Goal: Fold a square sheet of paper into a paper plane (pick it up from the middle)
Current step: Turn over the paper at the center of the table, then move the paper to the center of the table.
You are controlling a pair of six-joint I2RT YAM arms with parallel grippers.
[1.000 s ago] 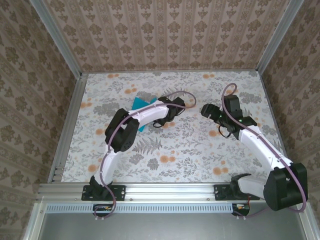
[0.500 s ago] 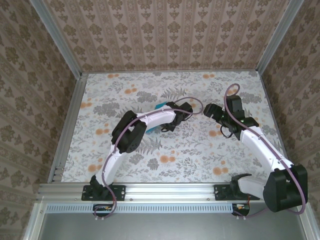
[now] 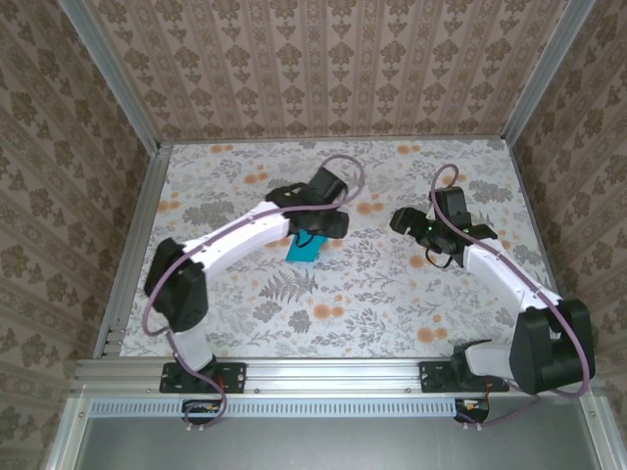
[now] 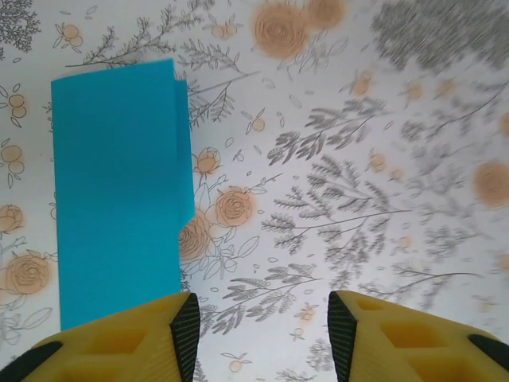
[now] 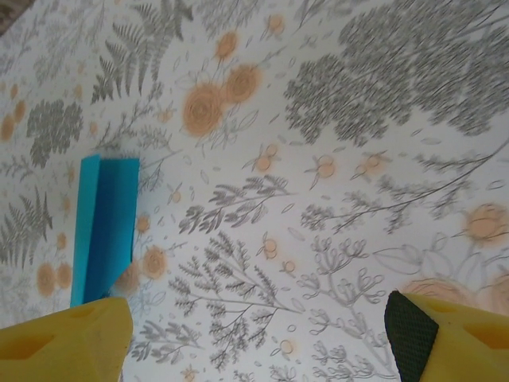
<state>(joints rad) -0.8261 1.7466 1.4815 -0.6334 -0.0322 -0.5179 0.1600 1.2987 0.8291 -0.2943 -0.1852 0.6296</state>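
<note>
Folded paper (image 4: 119,199) ahead of left gripper (image 4: 261,322) (beyond one fingertip (image 4: 184,326)).

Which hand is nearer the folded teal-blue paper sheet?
The left hand, directly beside the folded teal-blue paper sheet; the right hand stands farther off across the floral table.

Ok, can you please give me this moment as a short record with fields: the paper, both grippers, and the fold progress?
paper: teal sheet of paper, folded into a long rectangle, layers slightly offset, lying on the table with the upper layer standing up
left gripper: open, holding nothing, one finger next to the paper's end
right gripper: open, holding nothing, apart from the paper
fold progress: first fold made, no pointed plane shape yet
</note>
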